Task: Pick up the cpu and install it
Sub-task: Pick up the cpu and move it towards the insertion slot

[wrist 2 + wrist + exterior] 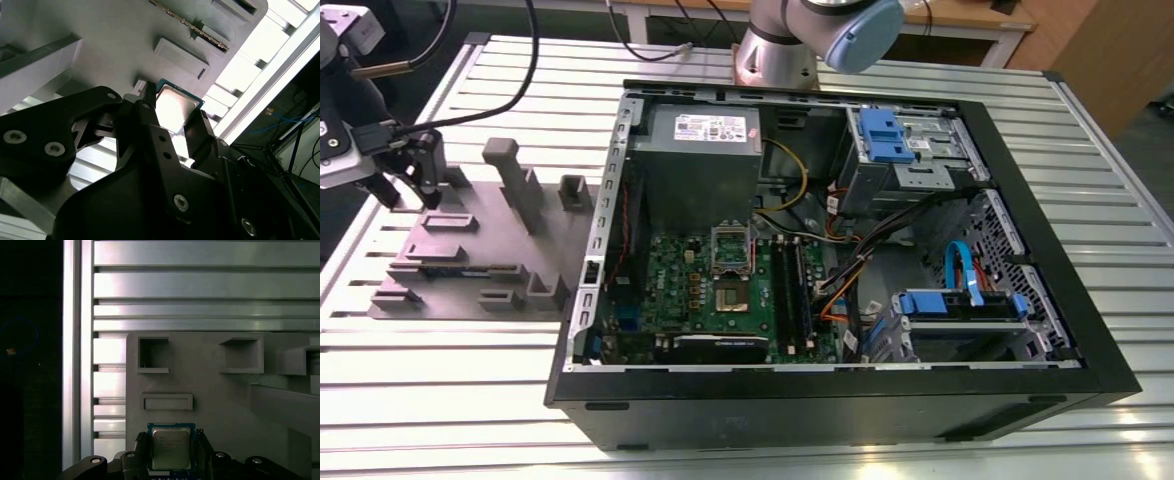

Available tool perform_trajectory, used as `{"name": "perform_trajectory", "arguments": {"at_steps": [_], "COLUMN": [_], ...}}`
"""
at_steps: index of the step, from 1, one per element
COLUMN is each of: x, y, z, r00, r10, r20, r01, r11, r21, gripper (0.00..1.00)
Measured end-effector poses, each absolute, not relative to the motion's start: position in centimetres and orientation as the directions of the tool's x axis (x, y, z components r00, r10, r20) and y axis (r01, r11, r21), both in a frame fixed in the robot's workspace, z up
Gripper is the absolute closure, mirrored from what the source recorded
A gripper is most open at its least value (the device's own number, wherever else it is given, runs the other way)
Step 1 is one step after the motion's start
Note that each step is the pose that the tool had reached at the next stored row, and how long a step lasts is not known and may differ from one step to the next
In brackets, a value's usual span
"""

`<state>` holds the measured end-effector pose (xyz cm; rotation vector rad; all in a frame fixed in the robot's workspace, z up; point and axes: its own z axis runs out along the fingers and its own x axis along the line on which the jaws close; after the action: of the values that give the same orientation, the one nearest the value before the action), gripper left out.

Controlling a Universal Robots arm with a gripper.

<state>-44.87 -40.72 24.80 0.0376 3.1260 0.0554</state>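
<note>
place: robotics lab | evidence: slotted aluminium bench (454,400), opened computer case (854,405), grey parts fixture (467,245)

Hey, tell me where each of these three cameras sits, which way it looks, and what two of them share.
Exterior view: off the robot, high up, looking down on the open computer case and grey fixture; the arm and the tool show.
First wrist view: on the wrist, looking straight down past the tool at the cpu and fixture.
Second wrist view: on the wrist, looking slantwise along the tool at the cpu.
Shared: both wrist views show the tool shut on the cpu.
</note>
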Motion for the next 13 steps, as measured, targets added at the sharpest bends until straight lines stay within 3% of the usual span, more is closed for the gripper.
{"name": "perform_trajectory", "arguments": {"at_steps": [13], "x": [-44.87], "y": [-40.72], "z": [25.15], "r00": [-1.0], "r10": [0.024], "r20": [-0.014], "r01": [0.024], "r11": [0.999], "r21": [0.036], "gripper": [0.53]}}
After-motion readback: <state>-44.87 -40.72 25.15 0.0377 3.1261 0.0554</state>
